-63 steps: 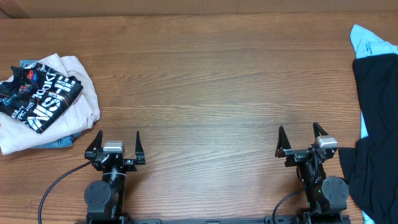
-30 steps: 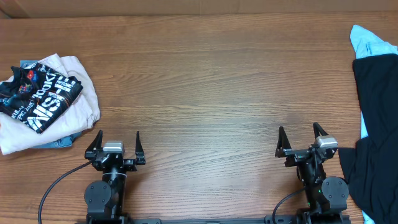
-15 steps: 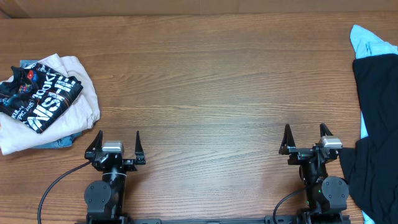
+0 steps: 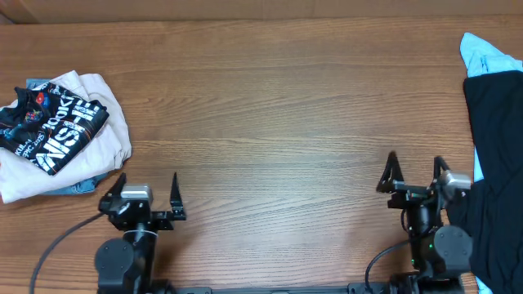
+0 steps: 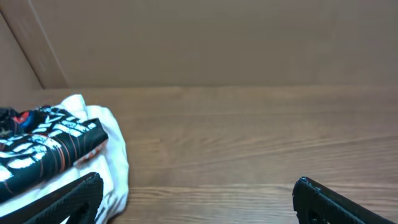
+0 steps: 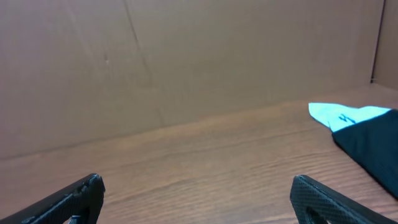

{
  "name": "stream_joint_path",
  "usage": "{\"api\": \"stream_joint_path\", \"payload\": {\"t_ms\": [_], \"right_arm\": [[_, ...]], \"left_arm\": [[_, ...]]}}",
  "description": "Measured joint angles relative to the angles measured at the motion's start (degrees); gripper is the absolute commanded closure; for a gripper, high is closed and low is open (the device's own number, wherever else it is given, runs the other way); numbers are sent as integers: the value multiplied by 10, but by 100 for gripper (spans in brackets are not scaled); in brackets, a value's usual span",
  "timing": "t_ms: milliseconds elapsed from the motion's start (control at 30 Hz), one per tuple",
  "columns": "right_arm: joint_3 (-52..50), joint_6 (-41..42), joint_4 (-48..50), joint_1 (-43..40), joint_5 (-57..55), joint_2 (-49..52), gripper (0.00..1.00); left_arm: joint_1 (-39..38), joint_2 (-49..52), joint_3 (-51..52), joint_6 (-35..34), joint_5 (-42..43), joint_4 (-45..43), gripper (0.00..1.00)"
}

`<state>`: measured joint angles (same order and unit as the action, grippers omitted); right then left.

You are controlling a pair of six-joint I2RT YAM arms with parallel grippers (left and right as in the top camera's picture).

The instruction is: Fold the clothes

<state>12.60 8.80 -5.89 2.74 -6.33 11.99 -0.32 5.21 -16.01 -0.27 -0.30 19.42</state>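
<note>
Both your grippers are wide open and hold nothing.

Your left gripper (image 4: 148,178) sits at the near edge of the table (image 4: 270,106) with its two fingers (image 5: 62,199) spread far apart and only bare wood between them. Just up and to its left is a pile of clothes: a black shirt with white letters (image 4: 49,126) lies on top of a white cloth (image 4: 102,135), and a bit of blue cloth (image 4: 80,186) peeks out from under it. Your right gripper (image 4: 416,159) is open just as wide, and it has nothing in it. A big black cloth (image 4: 494,163) lies just beside it on the right side of the table. A light blue cloth (image 4: 486,53) sticks out from under the far end of the black one. A brown wall (image 5: 217,43) stands behind the table.
</note>
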Motion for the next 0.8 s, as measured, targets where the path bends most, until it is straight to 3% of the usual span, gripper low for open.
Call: {"api": "stream_joint_path", "payload": {"t_ms": [267, 500, 600, 800], "right_arm": [[202, 6, -106, 0, -1, 227, 0], [405, -17, -304, -7, -2, 441, 0], [454, -24, -346, -36, -3, 517, 0], [466, 6, -397, -77, -9, 575, 0]], "left_arm": [[0, 214, -174, -2, -1, 84, 0], [0, 383, -330, -2, -4, 215, 0], [0, 436, -378, -2, -4, 261, 0], [0, 466, -389, -3, 1, 267, 0]]}}
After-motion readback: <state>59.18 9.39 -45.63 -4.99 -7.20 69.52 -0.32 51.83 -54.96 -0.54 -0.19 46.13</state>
